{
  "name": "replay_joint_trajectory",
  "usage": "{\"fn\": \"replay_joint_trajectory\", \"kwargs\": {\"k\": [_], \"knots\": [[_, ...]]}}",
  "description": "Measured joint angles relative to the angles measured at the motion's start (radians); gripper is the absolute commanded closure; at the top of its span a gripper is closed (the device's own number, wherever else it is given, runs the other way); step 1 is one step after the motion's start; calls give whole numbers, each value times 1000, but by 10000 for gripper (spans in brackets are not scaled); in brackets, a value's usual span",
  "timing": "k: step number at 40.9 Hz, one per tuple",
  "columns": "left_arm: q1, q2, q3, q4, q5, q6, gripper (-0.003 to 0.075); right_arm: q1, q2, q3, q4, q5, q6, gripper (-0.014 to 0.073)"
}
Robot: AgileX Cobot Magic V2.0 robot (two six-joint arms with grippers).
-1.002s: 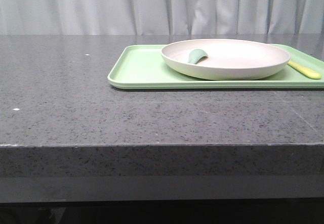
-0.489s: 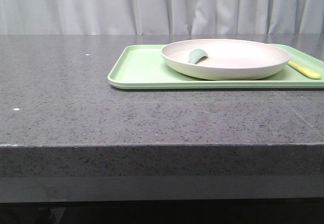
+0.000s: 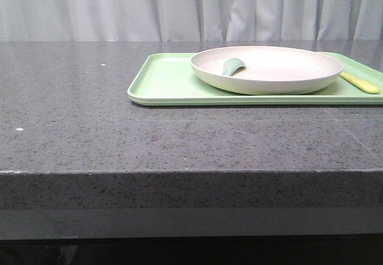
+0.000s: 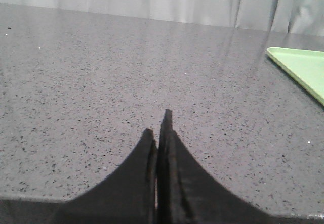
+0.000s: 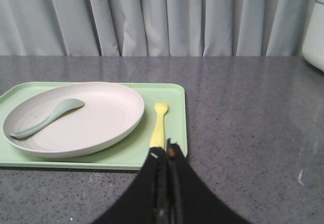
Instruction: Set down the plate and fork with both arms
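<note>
The cream-white plate [image 3: 266, 69] sits on a light-green tray [image 3: 164, 82] at the table's right; it also shows in the right wrist view [image 5: 101, 118]. The pale-yellow fork [image 3: 360, 83] lies on the tray right of the plate, tines pointing away in the right wrist view [image 5: 158, 125]. My right gripper [image 5: 165, 153] is shut and empty, its tips short of the tray's near edge, pointing toward the fork's handle end. My left gripper [image 4: 158, 125] is shut and empty over bare table, left of the tray's corner [image 4: 301, 70]. Neither gripper shows in the front view.
A grey-green curved piece [image 3: 233, 66] lies in the plate, also seen in the right wrist view [image 5: 48, 117]. A white object [image 5: 315, 32] stands at the table's far right. Curtains hang behind. The dark stone table's front edge [image 3: 179, 172] runs across the front view.
</note>
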Motion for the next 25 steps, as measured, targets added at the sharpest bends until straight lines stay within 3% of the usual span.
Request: {"fn": "replay_joint_trajectory", "kwargs": {"k": [14,25], "knots": [[0,0,0,0,0,0,738,38,-74,269,0,-119,0,661],[0,0,0,0,0,0,738,38,-163,316,0,-42,0,661]]}}
